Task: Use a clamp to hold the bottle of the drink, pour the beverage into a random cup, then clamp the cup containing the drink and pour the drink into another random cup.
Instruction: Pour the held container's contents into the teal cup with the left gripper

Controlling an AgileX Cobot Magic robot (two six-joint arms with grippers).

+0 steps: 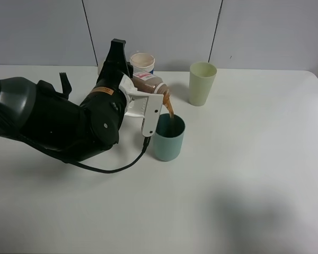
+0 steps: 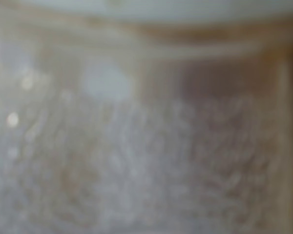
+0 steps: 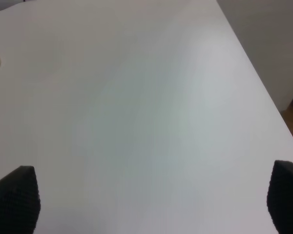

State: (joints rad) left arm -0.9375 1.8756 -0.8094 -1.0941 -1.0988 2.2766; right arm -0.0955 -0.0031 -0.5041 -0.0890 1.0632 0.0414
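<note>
The bottle is clamped by the left gripper and tilted over the teal cup, so that the drink is poured inside; the right gripper is seen open and empty.

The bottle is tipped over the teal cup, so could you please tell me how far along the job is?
Done: the left tool grips the bottle, which is tilted. In hand: brown drink streams into the teal cup. Left: clamping that cup and pouring into the pale green cup or the white cup; the right tool is open, holding nothing.
</note>
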